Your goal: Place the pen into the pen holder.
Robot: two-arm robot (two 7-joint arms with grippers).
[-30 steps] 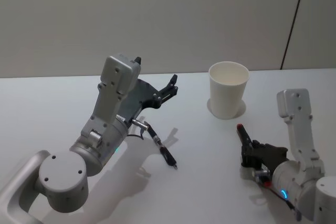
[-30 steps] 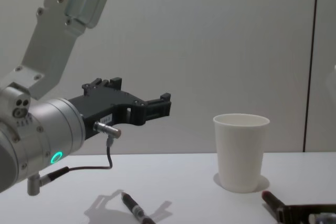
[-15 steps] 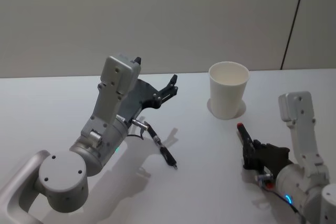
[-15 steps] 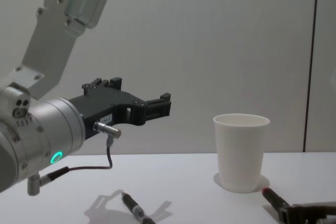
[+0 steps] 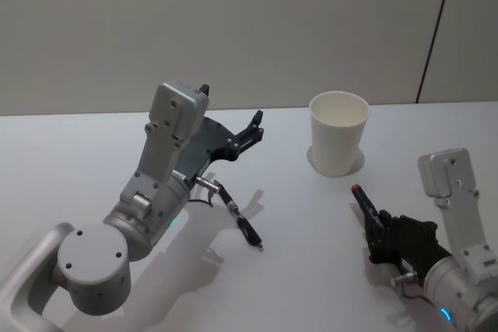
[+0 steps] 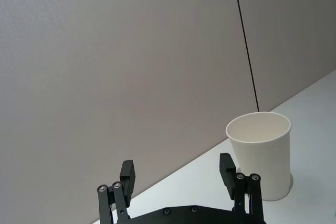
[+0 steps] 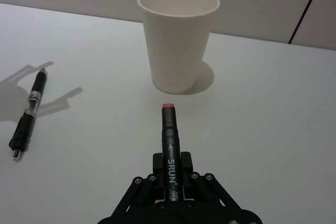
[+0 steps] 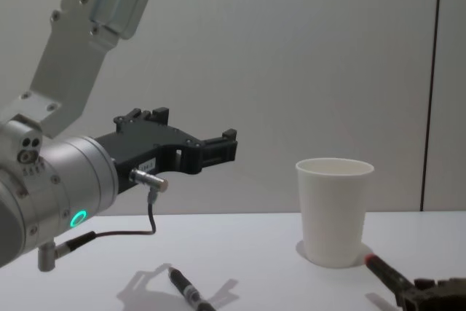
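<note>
The pen holder, a plain white paper cup [image 5: 338, 134] [image 7: 178, 38] [image 8: 333, 209] [image 6: 260, 150], stands upright at the back right of the table. My right gripper [image 5: 383, 232] [image 7: 171, 181] [image 8: 431, 293] is shut on a black marker pen [image 5: 362, 202] [image 7: 169, 145] [image 8: 384, 271], whose red end points at the cup from a short way in front of it. A second black pen [image 5: 247, 230] [image 7: 28, 115] [image 8: 186, 291] lies flat on the table, left of the cup. My left gripper [image 5: 254, 127] [image 6: 177, 174] [image 8: 218, 149] hangs open above the table with nothing in it.
The white table [image 5: 78, 153] carries only the cup and the loose pen. A grey wall [image 5: 233, 29] rises right behind it. A thin black cable [image 8: 149, 216] hangs from my left wrist above the loose pen.
My right arm has drawn back toward the front right, and the marker's red end has risen slightly, still aimed at the cup. The left arm and the loose pen have not moved.
</note>
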